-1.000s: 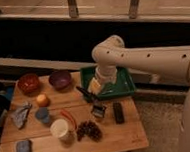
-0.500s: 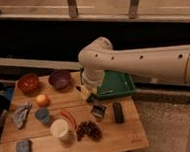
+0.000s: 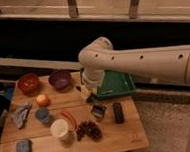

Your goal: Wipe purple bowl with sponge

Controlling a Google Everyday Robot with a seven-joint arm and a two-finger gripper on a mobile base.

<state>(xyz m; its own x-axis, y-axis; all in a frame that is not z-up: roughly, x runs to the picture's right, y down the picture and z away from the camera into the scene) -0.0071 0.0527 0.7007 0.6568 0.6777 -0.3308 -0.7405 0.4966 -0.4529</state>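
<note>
1. Claw (image 3: pixel 86 94), camera view: it hangs well above the back half of the table (image 3: pixel 119 138) at the end of the white arm (image 3: pixel 137 61), just beside the green tray (image 3: pixel 117 86); its fingers are spread and nothing shows between them
2. Sponge (image 3: pixel 22 151): it lies flat at the table's front corner, well apart from the claw, down and to the picture's left of it, beyond the white cup (image 3: pixel 59 129) and the small blue cup (image 3: pixel 41 115)
3. Purple bowl (image 3: pixel 60 79): it stands upright near the claw, up and to the picture's left of it, beside the red-orange bowl (image 3: pixel 28 82)
4. Step in hand, as I judge it: fetching the sponge, since no wiping can start without it. To do it well the claw should pass above the cups, come straight down on the pad with its fingers across the short side, and avoid the grey-blue rag (image 3: pixel 20 114), which lies on the way and looks similar
5. Look of the sponge: a thin blue-grey rectangle with rounded corners, probably soft, so it calls for a low pinch close to the table
</note>
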